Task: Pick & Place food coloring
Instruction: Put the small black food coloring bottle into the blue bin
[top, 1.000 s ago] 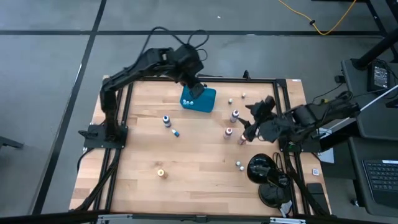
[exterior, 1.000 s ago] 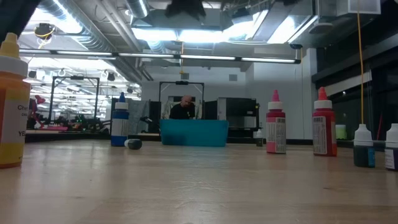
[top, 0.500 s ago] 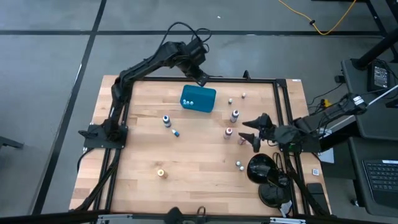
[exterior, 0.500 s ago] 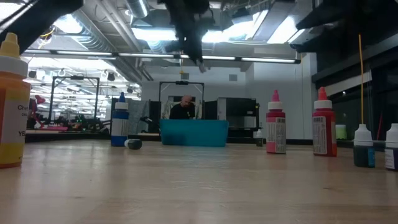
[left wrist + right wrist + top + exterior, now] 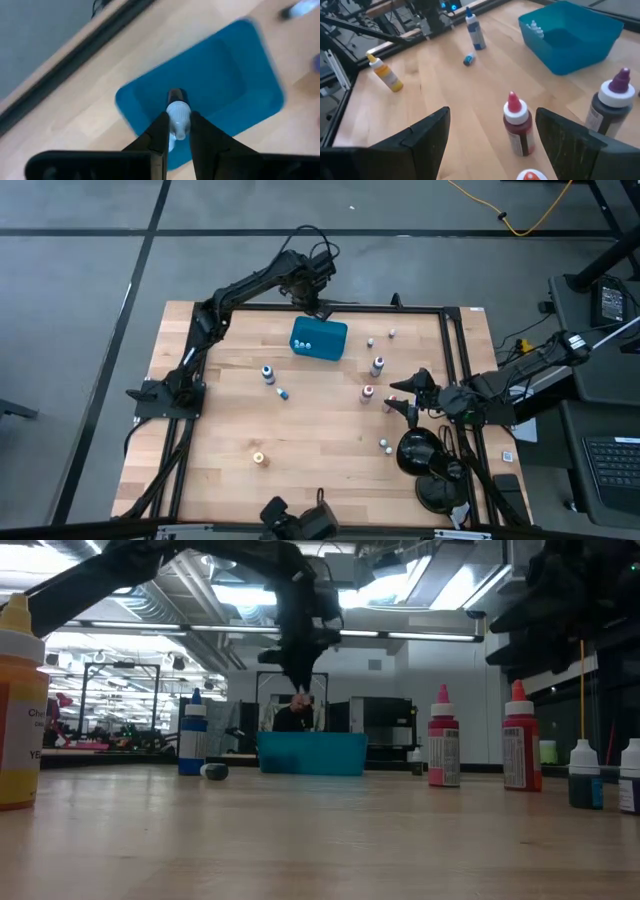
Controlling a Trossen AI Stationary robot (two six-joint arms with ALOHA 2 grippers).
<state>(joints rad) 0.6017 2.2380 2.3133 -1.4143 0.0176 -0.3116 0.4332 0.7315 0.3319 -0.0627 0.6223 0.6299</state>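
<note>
My left gripper (image 5: 318,308) hangs over the far edge of the teal tray (image 5: 320,339), shut on a small white-capped food coloring bottle (image 5: 177,114). In the left wrist view the tray (image 5: 225,80) lies below it. Three tiny bottles (image 5: 302,345) lie in the tray. My right gripper (image 5: 405,395) is open near the table's right side. A red bottle (image 5: 517,125) stands ahead between its spread fingers, untouched. A purple-capped bottle (image 5: 612,107) stands beside it. More bottles stand on their bases: a blue (image 5: 267,373) and a yellow (image 5: 259,459). My left gripper pinches the small bottle between its two fingers at the white cap (image 5: 178,111). It comes from above, pointing down. The bottle's dark body (image 5: 175,94) sticks out beyond the fingertips. The bottle is lifted clear, above the tray.
A small blue bottle (image 5: 283,393) lies on its side mid-table. Tiny vials stand at the far right (image 5: 391,333) and near right (image 5: 384,445). A black round stand (image 5: 418,450) sits at the near right corner. Bare wood lies between the yellow bottle and the red ones.
My left gripper has come down toward the tray, staying over its far edge, still shut on the bottle. My right gripper has dropped lower and shifted slightly toward the near edge, beside the red bottles. No bottle on the table has moved.
</note>
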